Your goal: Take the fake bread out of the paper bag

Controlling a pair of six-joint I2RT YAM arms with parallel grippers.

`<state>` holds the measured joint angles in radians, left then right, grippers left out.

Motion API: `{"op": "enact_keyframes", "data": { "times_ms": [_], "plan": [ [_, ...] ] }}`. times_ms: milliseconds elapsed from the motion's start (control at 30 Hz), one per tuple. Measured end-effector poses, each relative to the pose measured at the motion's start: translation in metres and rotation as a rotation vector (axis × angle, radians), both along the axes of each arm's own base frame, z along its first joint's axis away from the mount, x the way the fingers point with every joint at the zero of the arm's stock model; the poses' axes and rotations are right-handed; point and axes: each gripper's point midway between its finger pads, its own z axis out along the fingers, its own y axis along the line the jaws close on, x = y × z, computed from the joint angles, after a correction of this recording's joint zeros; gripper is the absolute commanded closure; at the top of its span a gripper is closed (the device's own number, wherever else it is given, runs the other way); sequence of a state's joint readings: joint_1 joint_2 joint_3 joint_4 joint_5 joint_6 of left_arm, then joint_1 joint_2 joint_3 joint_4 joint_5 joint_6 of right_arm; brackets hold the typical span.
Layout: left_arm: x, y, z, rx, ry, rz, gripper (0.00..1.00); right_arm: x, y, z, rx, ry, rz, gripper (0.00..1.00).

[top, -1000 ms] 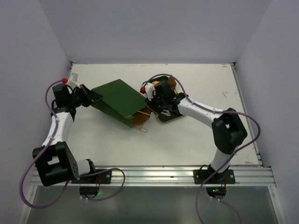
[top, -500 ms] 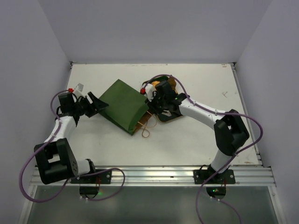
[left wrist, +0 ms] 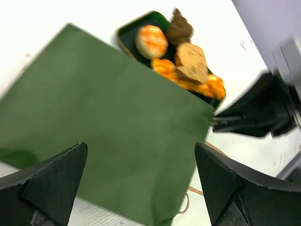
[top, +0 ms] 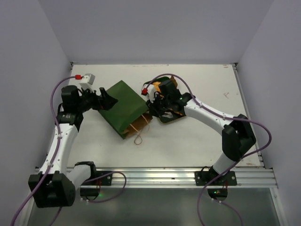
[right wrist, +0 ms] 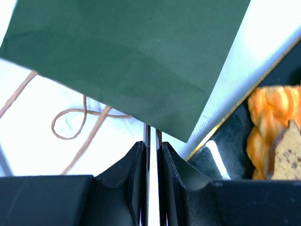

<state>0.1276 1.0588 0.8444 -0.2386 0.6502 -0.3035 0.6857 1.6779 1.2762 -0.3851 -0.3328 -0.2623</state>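
"Where is the fake bread?"

"The small golden-orange toy pastries [left wrist: 188,82] and one dark brown pointed piece [left wrist: 181,29] lie on the flat dark green tray with the tan rim [left wrist: 126,31], outside the tall dark green paper bag [left wrist: 108,136]. That bag is held up at a tilt over the white table [top: 197,141], its thin tan cord handles [top: 138,136] trailing from its open end."

"And your claws?"

"My left claw [left wrist: 141,155] stands wide over the bag, gripping nothing. My right claw [right wrist: 151,141] is closed on the bag's corner, beside the tray."
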Motion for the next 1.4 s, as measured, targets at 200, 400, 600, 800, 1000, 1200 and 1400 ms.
{"op": "enact_keyframes", "data": {
  "times_ms": [200,400,600,800,1000,1200,1400],
  "plan": [
    [-0.036,-0.055,0.021,0.112,-0.113,-0.181,0.04,-0.008,0.017,0.034,0.118,0.017,0.042,0.92],
    [-0.059,-0.071,0.024,0.184,-0.145,-0.214,0.07,-0.012,0.022,0.039,0.15,0.052,0.04,0.93],
    [-0.066,-0.061,0.002,0.269,-0.056,-0.155,0.09,-0.009,0.02,0.038,0.14,0.048,0.014,0.93],
    [-0.072,-0.044,-0.008,0.343,0.008,-0.094,0.1,-0.004,0.017,0.036,0.124,0.036,-0.013,0.93],
    [-0.079,-0.035,-0.004,0.375,0.008,-0.066,0.11,0.004,0.02,0.034,0.113,0.034,-0.029,0.93],
    [-0.082,-0.035,-0.009,0.4,0.032,-0.074,0.14,0.009,0.022,0.026,0.097,0.044,-0.036,0.93],
    [-0.085,-0.041,-0.013,0.411,0.055,-0.102,0.16,0.015,0.026,0.031,0.098,0.04,-0.04,0.93]
  ]
}}
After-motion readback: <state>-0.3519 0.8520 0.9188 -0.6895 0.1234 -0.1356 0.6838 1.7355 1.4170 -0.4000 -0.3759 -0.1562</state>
